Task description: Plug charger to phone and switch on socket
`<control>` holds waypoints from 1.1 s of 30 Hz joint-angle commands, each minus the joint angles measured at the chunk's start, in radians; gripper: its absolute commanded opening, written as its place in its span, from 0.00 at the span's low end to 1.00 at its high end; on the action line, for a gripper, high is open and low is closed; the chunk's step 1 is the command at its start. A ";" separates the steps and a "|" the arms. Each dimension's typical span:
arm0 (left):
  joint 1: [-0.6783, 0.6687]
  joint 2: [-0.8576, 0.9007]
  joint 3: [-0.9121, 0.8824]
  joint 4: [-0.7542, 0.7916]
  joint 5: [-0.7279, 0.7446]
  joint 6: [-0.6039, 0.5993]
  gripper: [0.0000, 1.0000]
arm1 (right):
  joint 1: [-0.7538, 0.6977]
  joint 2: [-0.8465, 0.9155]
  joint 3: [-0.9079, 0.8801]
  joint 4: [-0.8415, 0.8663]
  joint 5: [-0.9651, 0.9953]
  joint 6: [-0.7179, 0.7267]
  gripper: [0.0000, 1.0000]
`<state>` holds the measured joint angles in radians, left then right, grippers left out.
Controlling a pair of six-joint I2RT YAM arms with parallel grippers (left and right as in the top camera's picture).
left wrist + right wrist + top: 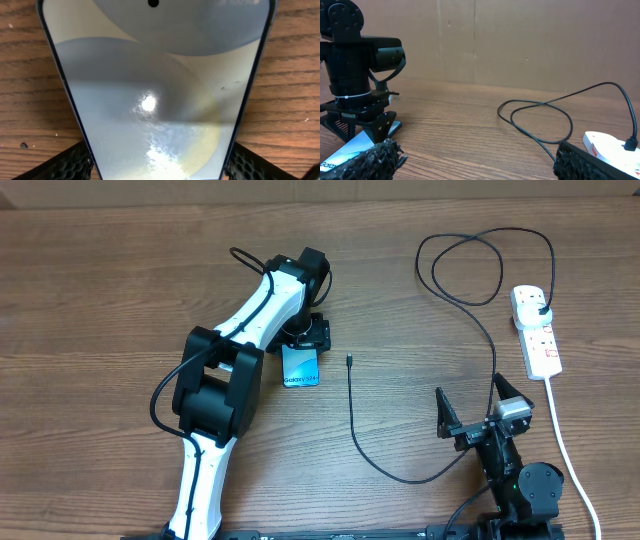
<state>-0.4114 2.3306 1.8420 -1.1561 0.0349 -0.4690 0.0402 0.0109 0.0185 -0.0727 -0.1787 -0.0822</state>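
**Item: phone** [300,367]. Lies flat and screen-up on the worktop [100,280], just left of the frame's centre. Its long axis runs roughly up and down the frame, with the "Galaxy" lettering at the lower end.

**Left hand** [305,338]. Directly over the phone's upper end. In the wrist view its fingers [70,162] stand apart, one along each long edge. Whether they already press on the frame cannot be told.

**Charger** [352,415]. The connector tip [349,361] rests on the bare wood just right of the phone, level with it and not touching. From the tip the cable runs straight down the frame, nearly parallel to the phone's long axis. It then bends right along the lower middle and climbs through a loop at upper right to its plug [541,308], which is already seated in the socket.

**Socket** [536,330]. White strip at the right edge, well apart from the phone.

**Right hand** [470,408]. Lower right, fingers spread wide and holding nothing. The tip lies up and to its left, between this hand and the phone.

**Judgement.** The right hand is the free one, and the one nearer the cable. The tip would have to be lifted and carried a short way left to whichever short edge holds the port (not visible here). The socket is on the right hand's own side.
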 commanded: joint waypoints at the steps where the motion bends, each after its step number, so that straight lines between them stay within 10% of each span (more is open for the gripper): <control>1: 0.005 0.084 -0.056 0.006 0.040 -0.007 0.82 | 0.004 -0.008 -0.010 0.003 0.005 -0.001 1.00; 33: 0.008 0.083 0.347 -0.352 0.154 -0.005 0.75 | 0.004 -0.008 -0.010 0.003 0.005 -0.001 1.00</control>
<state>-0.4057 2.4241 2.1532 -1.4788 0.1127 -0.4694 0.0402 0.0109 0.0185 -0.0723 -0.1787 -0.0818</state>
